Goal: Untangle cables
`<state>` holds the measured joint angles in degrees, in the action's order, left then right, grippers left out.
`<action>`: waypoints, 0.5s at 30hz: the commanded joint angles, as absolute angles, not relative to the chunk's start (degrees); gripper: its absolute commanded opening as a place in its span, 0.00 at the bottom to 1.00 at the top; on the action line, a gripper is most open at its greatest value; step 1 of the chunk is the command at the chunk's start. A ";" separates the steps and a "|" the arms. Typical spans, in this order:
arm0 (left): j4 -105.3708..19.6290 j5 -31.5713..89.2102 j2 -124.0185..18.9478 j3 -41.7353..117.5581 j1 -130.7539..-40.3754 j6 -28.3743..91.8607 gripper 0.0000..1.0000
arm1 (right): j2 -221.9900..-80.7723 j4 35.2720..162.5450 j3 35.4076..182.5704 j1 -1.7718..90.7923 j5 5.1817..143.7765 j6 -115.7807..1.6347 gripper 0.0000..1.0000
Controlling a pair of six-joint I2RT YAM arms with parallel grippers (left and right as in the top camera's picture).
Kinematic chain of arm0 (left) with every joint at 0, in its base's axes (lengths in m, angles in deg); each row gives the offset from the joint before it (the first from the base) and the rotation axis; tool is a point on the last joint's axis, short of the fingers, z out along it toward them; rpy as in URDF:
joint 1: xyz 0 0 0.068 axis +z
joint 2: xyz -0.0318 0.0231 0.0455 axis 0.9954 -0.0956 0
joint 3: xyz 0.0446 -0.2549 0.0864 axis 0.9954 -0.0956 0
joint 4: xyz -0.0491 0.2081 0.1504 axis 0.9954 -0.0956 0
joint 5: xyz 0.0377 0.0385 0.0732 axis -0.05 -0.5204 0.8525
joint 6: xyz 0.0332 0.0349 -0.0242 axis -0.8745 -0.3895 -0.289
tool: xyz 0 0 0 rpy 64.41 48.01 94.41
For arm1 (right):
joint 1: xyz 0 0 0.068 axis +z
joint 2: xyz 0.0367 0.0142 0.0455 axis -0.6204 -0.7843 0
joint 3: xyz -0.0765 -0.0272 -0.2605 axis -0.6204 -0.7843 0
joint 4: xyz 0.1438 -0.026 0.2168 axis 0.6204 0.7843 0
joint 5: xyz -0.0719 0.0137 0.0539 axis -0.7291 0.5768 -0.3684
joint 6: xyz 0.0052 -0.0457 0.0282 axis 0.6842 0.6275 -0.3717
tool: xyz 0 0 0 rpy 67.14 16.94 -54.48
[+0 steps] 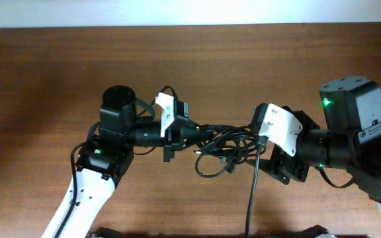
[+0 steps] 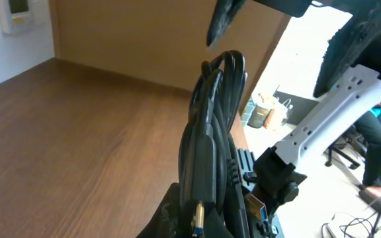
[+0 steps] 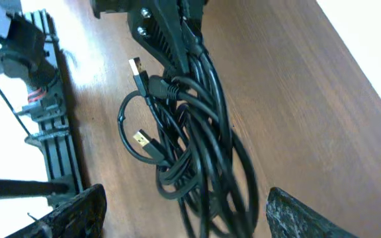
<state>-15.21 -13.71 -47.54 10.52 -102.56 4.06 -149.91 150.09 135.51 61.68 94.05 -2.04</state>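
Note:
A tangled bundle of black cables (image 1: 225, 147) is held up above the table's middle, between my two arms. My left gripper (image 1: 192, 135) is shut on the bundle's left end; in the left wrist view the cables (image 2: 211, 132) run straight up from its jaws (image 2: 200, 221), with a gold-tipped plug between them. My right gripper (image 1: 262, 140) is open at the bundle's right end. In the right wrist view the loops (image 3: 197, 152) with two gold USB plugs (image 3: 137, 69) lie between its spread fingers (image 3: 184, 215), untouched. My right wrist camera's lead trails off the front edge.
The wooden table (image 1: 243, 66) stretches behind both arms. A black rail frame (image 3: 45, 132) runs along the table's front edge, near the bundle.

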 commanded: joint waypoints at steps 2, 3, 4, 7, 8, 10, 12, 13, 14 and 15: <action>-14.66 -15.81 -47.34 10.37 -106.16 2.01 0.00 | -151.50 149.96 136.65 61.53 94.01 1.39 0.76; -14.49 -15.83 -47.34 10.37 -106.45 2.01 0.00 | -152.70 150.15 136.65 61.53 93.86 1.39 0.76; -14.12 -15.83 -47.34 10.37 -106.49 2.03 0.00 | -153.77 150.39 136.65 61.55 93.86 1.39 0.75; -13.37 -15.77 -47.34 10.37 -106.49 2.27 0.00 | -156.64 153.41 136.65 61.55 93.83 1.42 0.57; -12.94 -15.55 -47.34 10.37 -106.49 2.27 0.00 | -157.21 154.41 136.65 61.53 93.83 1.39 0.47; -11.41 -11.42 -47.34 10.37 -106.49 5.66 0.00 | -157.49 155.44 136.65 61.53 93.86 1.39 0.23; -11.45 -4.45 -47.34 10.37 -106.49 10.60 0.00 | -157.36 155.46 136.65 61.53 93.86 1.39 0.08; -11.45 -0.91 -47.34 10.37 -106.49 13.35 0.00 | -157.18 155.24 136.67 61.53 93.86 1.37 0.04; -11.69 2.70 -47.34 10.37 -106.49 16.63 0.00 | -156.79 154.59 136.67 61.53 93.86 0.72 0.04; -11.89 4.43 -47.34 10.37 -106.49 17.94 0.00 | -156.55 153.89 136.67 61.53 93.83 -0.20 0.04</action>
<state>-12.04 -6.17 -47.54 10.42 -106.43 9.57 -157.60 154.76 135.84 61.68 93.05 1.09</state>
